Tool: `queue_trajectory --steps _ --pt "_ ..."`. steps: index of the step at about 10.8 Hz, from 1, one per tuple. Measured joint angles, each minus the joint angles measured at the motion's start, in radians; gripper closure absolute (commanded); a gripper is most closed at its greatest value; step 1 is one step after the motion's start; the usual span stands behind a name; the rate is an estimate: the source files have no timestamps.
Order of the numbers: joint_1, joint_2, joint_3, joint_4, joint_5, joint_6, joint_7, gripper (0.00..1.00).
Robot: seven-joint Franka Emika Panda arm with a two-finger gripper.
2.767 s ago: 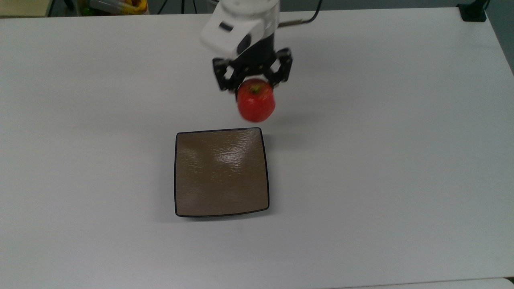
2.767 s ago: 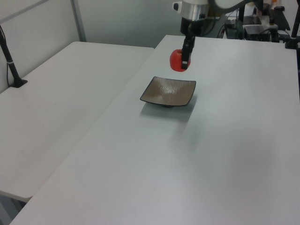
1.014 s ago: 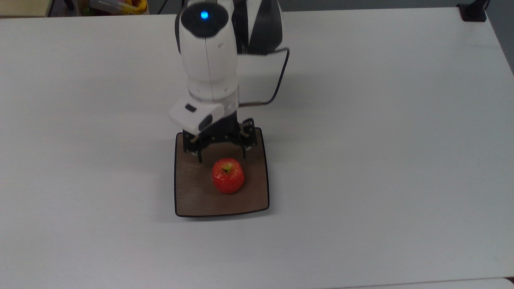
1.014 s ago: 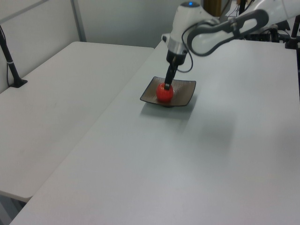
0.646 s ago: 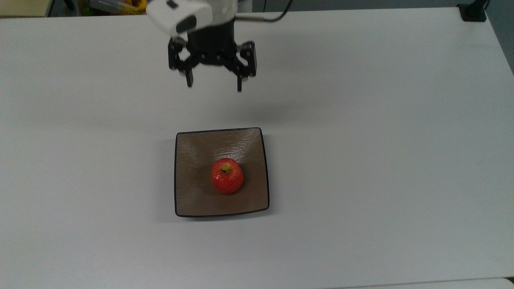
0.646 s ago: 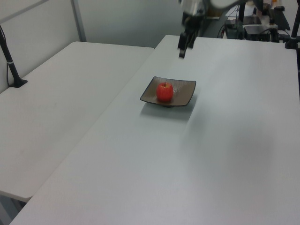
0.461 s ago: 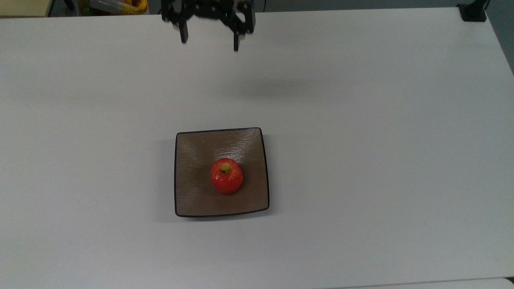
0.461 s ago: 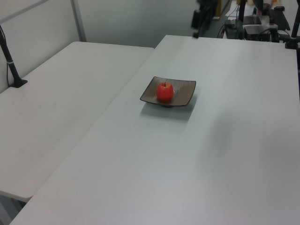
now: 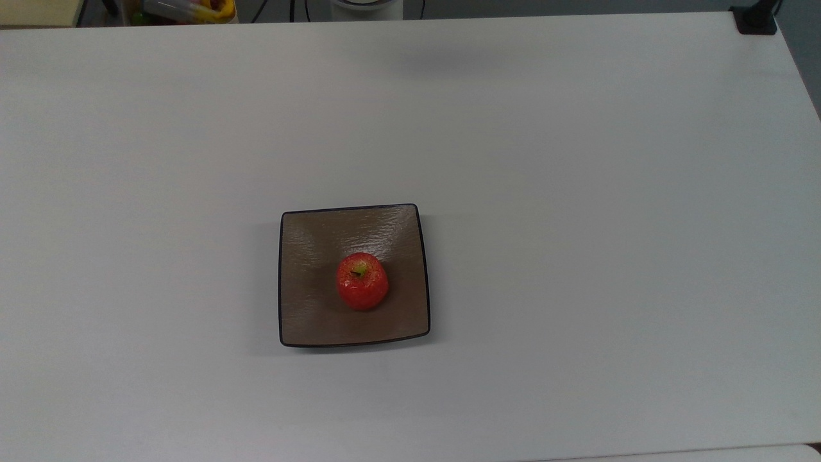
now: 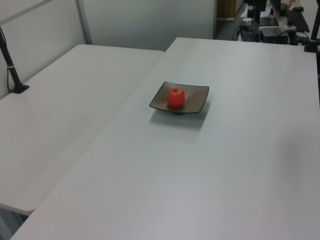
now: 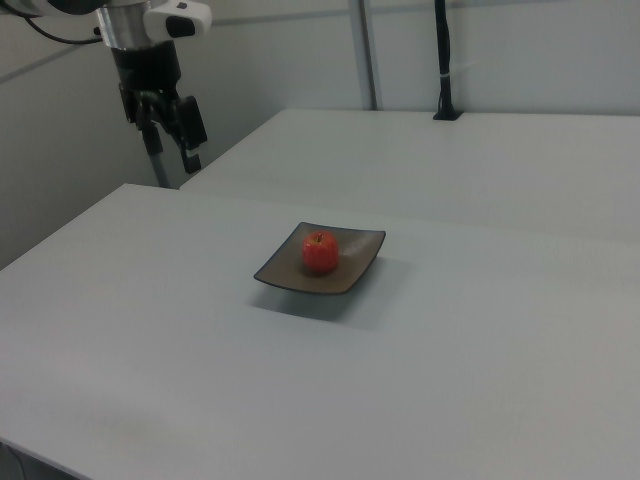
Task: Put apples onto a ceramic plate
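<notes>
1. The small glossy red apple point(image 9: 362, 281) is judged light, rigid and rather slippery; it would best be taken across its widest girth, the stem left upward.
2. A yellow-green patch is seen around its short dark stem.
3. It is seated near the middle of the square, shallow brown ceramic plate point(image 9: 308, 321) on the white bench point(image 9: 609, 224), well apart from and below the gripper point(image 11: 168, 112).
4. The gripper is held open, with nothing in it.

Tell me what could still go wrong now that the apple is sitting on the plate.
The apple stands stem up near the middle of the shallow plate; a knock to the white table could roll it over the low rim. The gripper, open, hangs well clear, so it poses little risk.
</notes>
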Motion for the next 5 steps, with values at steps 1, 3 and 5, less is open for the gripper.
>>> queue_trajectory --steps 1,3,5 --pt "0.0 -0.015 -0.009 -0.024 0.009 -0.01 -0.013 0.0" --pt "0.004 -0.024 -0.01 -0.07 0.011 0.008 -0.098 0.0" --pt "0.007 -0.022 -0.014 -0.124 0.011 0.143 -0.164 0.0"
